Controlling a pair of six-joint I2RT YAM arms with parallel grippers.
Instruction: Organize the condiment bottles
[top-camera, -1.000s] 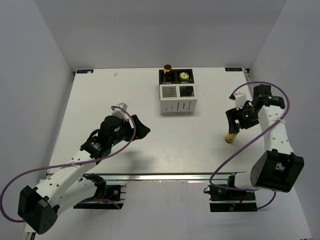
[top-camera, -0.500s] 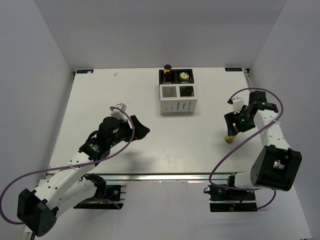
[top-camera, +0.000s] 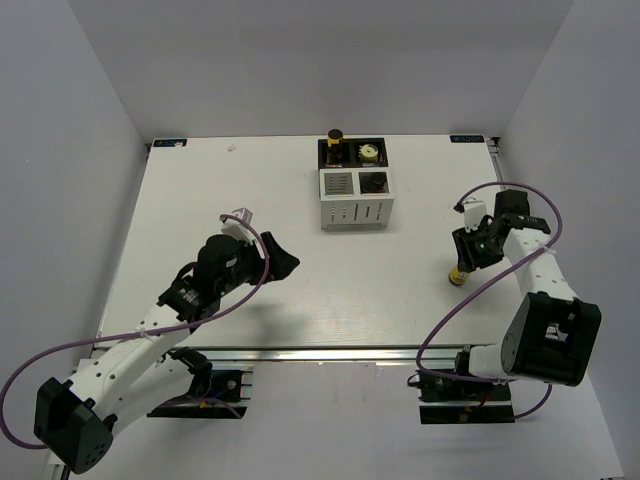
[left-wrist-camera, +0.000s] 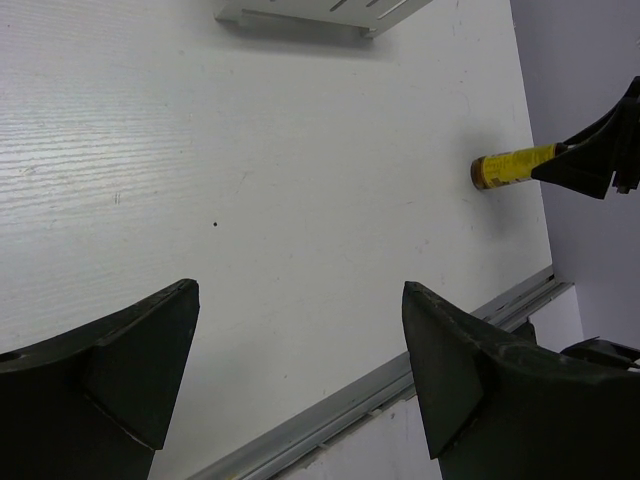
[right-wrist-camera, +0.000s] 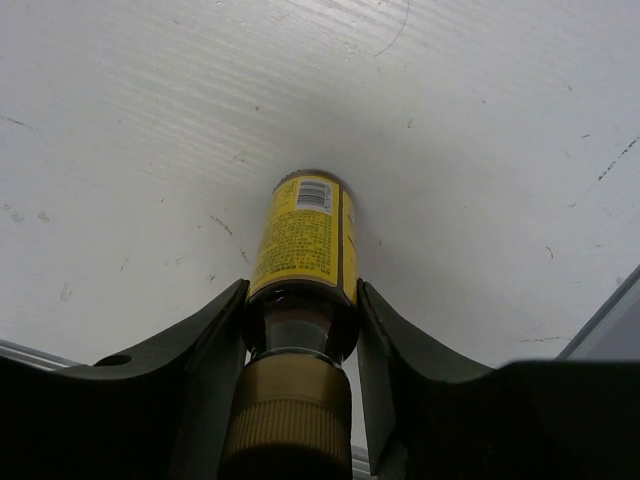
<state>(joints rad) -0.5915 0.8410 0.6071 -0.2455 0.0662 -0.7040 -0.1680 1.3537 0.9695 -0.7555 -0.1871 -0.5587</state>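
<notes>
Condiment bottle (right-wrist-camera: 300, 235), yellow label, barcode, dark neck, ribbed bronze cap

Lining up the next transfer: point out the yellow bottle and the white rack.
yellow bottle (right-wrist-camera: 300, 235), right wrist view, on its printed label.
white rack (top-camera: 355, 212), top external view, on its front panel.

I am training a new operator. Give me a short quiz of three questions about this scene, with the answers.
1. True or false: the left hand holds a bottle.
2. Where does the right hand take the yellow bottle? A) at its base; B) at its neck, under the cap; C) nowhere, it is far from it.
3. Fill in: the yellow bottle stands ___ on the table, outside the white rack.
Key: 1 false, it is open and empty. 2 B. 3 upright.
</notes>
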